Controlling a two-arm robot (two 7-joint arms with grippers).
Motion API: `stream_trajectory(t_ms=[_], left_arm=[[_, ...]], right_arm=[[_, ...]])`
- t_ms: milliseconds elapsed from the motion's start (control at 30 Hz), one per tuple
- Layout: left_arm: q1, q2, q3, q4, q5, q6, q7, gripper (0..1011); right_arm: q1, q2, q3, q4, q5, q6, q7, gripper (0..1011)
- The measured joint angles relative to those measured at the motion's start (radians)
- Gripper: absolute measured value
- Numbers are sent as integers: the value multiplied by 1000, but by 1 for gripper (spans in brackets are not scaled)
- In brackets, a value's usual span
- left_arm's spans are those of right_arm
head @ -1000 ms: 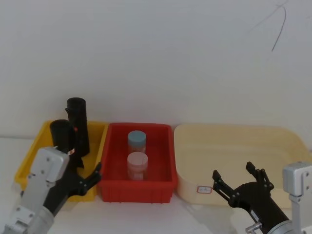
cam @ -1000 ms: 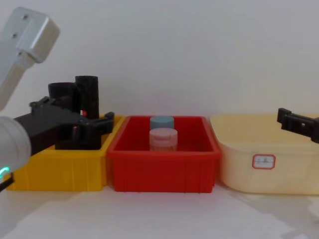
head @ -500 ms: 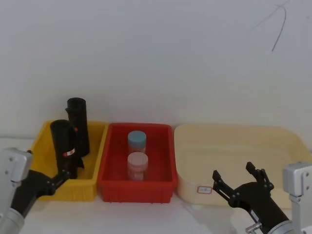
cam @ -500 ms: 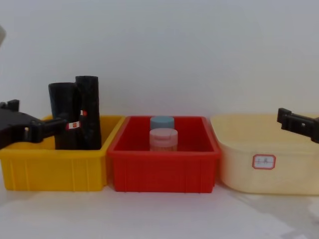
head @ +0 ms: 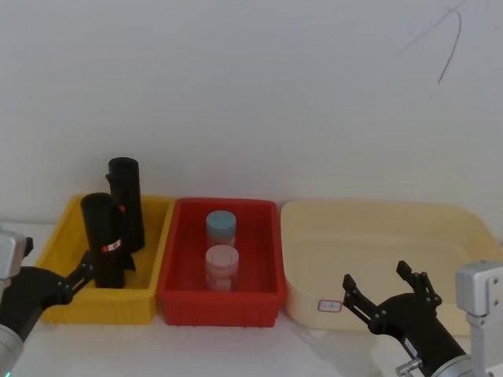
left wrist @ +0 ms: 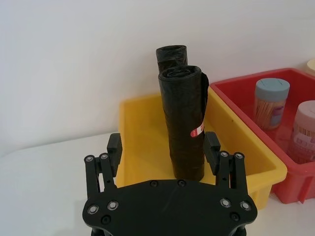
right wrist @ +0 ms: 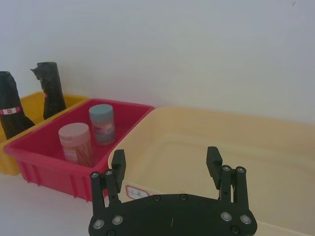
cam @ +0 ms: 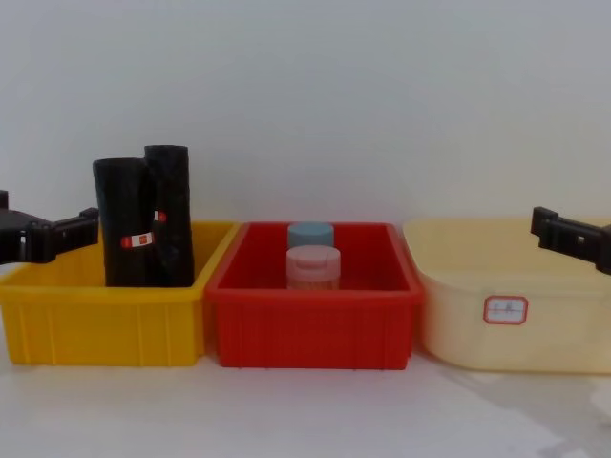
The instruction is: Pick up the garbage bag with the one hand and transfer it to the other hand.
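- The garbage bag, a black roll with a white-and-red label band, stands upright in the yellow bin, roughly mid-bin and nearer its front wall.
- A second black roll with a small red sticker stands just behind it, toward the bin's back wall. Whether the two touch cannot be told.
- The left pincer is at the bin's front-left corner, near the bag but not touching it. Its fingers are spread wide and hold nothing. In the left wrist view, the bag is right of centre between the fingers, close by the right one.
- A red bin with two jars sits to the right of the yellow bin, with a cream tub beyond it.
- The right pincer hangs at the cream tub's front edge, well apart from the bag, fingers spread and empty.
- The step in hand appears to be the approach for the first grasp, with nothing lifted yet.
- The next move likely calls for sliding the left fingers to either side of the labelled roll alone, closing near the band, then lifting clear of the bin wall.
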Motion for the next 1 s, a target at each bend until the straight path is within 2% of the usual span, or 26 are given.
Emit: stream_trajectory(t_ms=[400, 1000], left_arm=[[-70, -28, 1, 85, -32, -8, -69, 1002], [-172, -60, 23, 207, -35, -37, -156, 1002]], right_arm=[[0, 0, 0, 0, 0, 0, 0, 1000], [0, 0, 0, 0, 0, 0, 0, 1000]])
